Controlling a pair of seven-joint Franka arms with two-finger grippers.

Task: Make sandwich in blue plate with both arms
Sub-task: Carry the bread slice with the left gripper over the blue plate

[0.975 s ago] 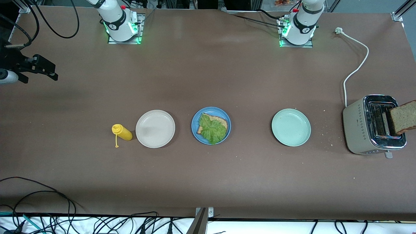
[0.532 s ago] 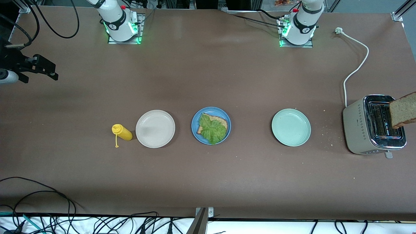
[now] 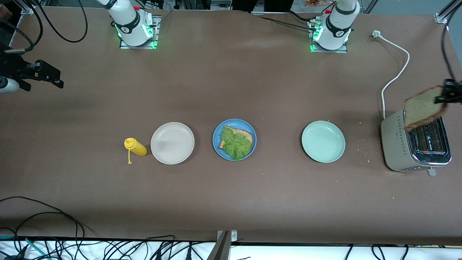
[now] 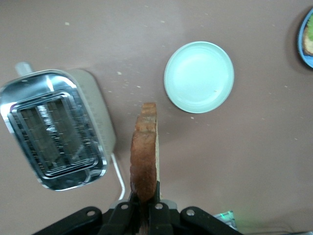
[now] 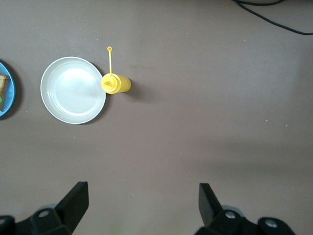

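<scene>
The blue plate sits mid-table with a brown bread slice and a green lettuce leaf on it. Its edge shows in the left wrist view and in the right wrist view. My left gripper is shut on a second brown bread slice and holds it in the air over the toaster. In the left wrist view the slice stands edge-on between the gripper fingers. My right gripper is open and empty, high over the right arm's end of the table, also in its wrist view.
A pale mint-green plate lies between the blue plate and the toaster. A beige-white plate and a yellow squeeze bottle lie toward the right arm's end. The toaster's white cord runs toward the arms' bases. Crumbs dot the table near the toaster.
My left gripper has lifted the bread slice up out of the toaster and carried it toward the arms' bases and inward. The right arm has not moved.
</scene>
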